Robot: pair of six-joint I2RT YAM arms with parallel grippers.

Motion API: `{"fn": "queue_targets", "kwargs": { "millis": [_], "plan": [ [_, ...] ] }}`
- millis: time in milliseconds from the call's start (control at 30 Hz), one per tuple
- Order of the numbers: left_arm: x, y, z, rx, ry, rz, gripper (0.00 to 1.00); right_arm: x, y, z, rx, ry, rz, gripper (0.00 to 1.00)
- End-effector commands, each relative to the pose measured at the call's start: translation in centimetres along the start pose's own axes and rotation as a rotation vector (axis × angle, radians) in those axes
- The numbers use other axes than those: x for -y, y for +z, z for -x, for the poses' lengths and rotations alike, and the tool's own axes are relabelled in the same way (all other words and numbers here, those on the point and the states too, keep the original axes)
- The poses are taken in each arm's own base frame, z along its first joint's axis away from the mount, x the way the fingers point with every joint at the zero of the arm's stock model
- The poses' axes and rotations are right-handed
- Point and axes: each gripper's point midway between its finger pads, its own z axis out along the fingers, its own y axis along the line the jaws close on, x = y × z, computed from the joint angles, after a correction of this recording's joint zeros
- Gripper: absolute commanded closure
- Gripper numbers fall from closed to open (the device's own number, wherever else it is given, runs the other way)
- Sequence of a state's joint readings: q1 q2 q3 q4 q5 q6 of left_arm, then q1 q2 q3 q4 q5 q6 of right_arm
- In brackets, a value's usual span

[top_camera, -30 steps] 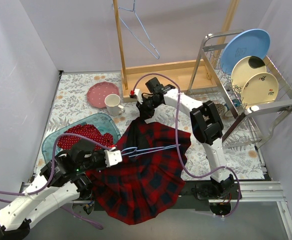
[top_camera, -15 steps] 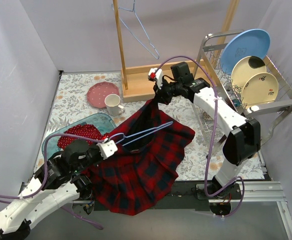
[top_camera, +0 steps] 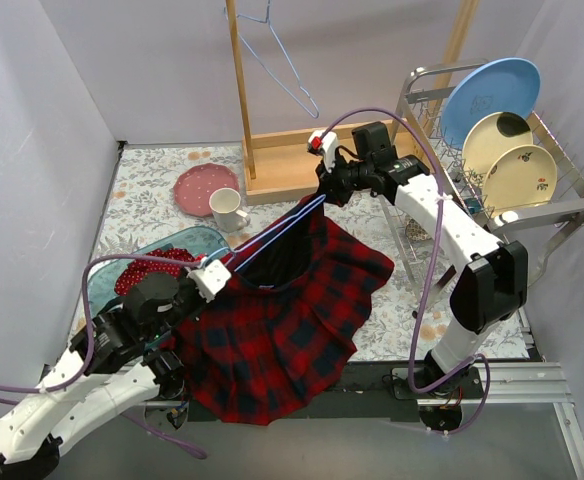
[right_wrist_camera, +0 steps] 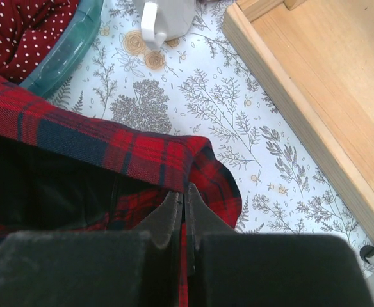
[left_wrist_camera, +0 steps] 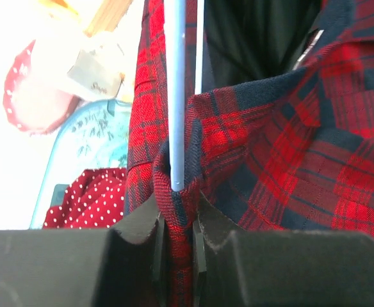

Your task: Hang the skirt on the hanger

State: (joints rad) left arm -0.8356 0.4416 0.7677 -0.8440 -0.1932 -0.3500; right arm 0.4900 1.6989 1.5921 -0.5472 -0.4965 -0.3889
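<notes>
The red and navy plaid skirt (top_camera: 292, 310) hangs stretched between my two grippers, its hem draped over the table's front. A pale blue wire hanger (top_camera: 272, 236) runs along the stretched waistband. My left gripper (top_camera: 215, 276) is shut on the waistband's left end, with the hanger's wire (left_wrist_camera: 175, 96) rising from the pinched fold of skirt (left_wrist_camera: 251, 128). My right gripper (top_camera: 324, 192) is shut on the waistband's right end, held high over the table; in the right wrist view the skirt's edge (right_wrist_camera: 129, 150) is pinched between the closed jaws (right_wrist_camera: 182, 203).
A teal tray (top_camera: 112, 275) with red polka-dot cloth (top_camera: 162, 268) lies at left. A white mug (top_camera: 228, 209) and pink plate (top_camera: 200, 187) are behind it. A wooden rack (top_camera: 302, 155) with a second wire hanger (top_camera: 277, 55) stands at the back. A dish rack (top_camera: 497, 160) with plates is on the right.
My right gripper has lifted the waistband up and back to the right. My left gripper rose too, so the waistband and hanger are now pulled into a straight taut line.
</notes>
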Motion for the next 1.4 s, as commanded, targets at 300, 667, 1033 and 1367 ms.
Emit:
{"fn": "queue_targets", "kwargs": {
  "millis": [300,667,1033,1367],
  "plan": [
    [-1.0,2.0,-3.3,-0.277,-0.003,0.083,1.0,4.9,-5.5,5.8,0.178,-0.04,-0.272,0.99],
    [-1.3,3.5,-3.6,-0.445,0.009,0.103,1.0,5.7,-8.3,8.7,0.253,-0.061,-0.369,0.99],
    [-0.4,4.5,-4.4,-0.559,0.023,0.055,1.0,5.6,-9.4,9.6,0.272,-0.083,-0.388,0.99],
    [-0.3,5.7,-5.3,-0.714,0.038,0.069,1.0,2.6,-9.8,9.9,0.312,-0.136,-0.289,0.99]
  ]
}}
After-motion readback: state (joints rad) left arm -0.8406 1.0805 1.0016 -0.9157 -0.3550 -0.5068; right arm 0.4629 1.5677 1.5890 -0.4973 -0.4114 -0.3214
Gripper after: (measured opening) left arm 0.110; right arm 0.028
